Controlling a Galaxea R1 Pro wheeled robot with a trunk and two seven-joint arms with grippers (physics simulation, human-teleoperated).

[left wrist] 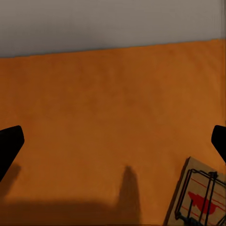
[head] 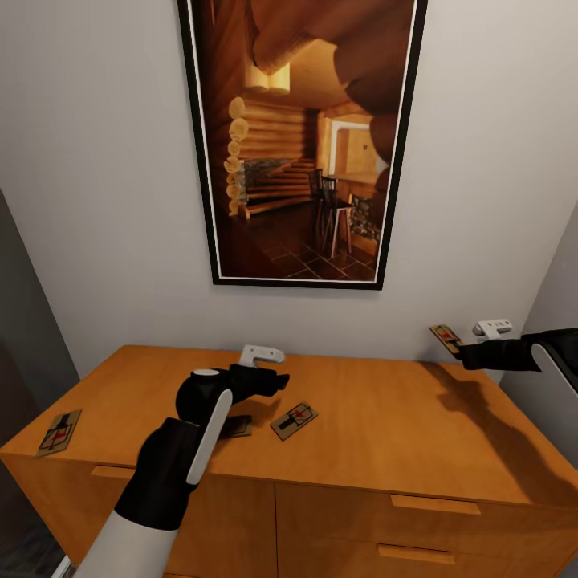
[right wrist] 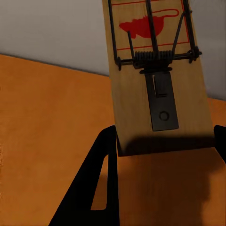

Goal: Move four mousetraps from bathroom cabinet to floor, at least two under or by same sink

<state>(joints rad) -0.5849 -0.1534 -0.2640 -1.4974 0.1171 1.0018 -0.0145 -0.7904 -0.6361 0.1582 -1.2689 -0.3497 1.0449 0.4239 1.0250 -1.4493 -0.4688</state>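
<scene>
The orange wooden cabinet point(head: 385, 433) has mousetraps on its top. One mousetrap point(head: 59, 433) lies at the far left corner and another point(head: 294, 421) near the middle, also seen as the mousetrap point(left wrist: 200, 197) in the left wrist view. A third mousetrap point(head: 238, 428) is half hidden under my left arm. My left gripper point(head: 279, 380) hovers open just above the top, behind the middle trap, its fingertips point(left wrist: 9, 143) spread wide. My right gripper point(head: 464, 350) is shut on a fourth mousetrap point(head: 444, 337), which it holds in the air over the cabinet's right end; this mousetrap point(right wrist: 157, 75) sticks out beyond the fingers point(right wrist: 101, 179). The sink and bathroom floor are out of view.
A large black-framed picture point(head: 301, 144) of a log cabin hangs on the white wall behind the cabinet. Drawer handles point(head: 421, 502) line the cabinet front. Grey wall panels point(head: 24, 337) stand close on both sides.
</scene>
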